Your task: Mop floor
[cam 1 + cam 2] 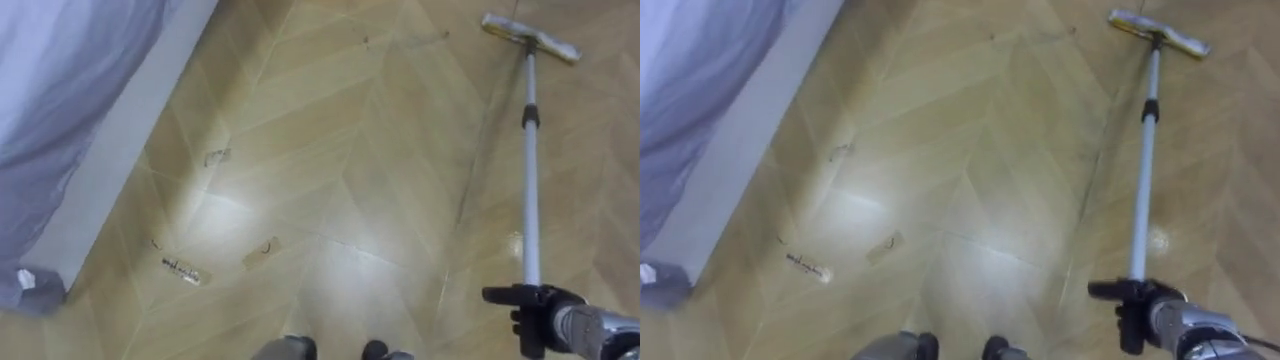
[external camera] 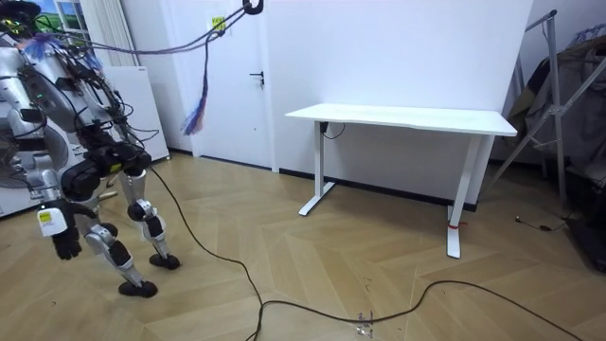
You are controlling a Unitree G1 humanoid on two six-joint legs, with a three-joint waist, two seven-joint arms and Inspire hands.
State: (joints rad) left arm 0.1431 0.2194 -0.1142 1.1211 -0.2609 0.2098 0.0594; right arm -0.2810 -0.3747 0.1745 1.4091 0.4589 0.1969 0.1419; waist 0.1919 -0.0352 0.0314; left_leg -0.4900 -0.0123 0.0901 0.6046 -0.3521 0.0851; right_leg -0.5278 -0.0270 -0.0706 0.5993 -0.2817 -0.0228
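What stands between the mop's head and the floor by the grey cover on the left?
Nothing tall. The mop head lies at the far right, and the wooden floor from there to the grey cover holds only small flat scraps near the cover. The right hand grips the pole.

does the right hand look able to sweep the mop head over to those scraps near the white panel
Probably yes. The right hand is curled round the mop pole, the mop head lies flat on the wood floor, and only bare floor lies between it and the scraps; a wide sweep, though.
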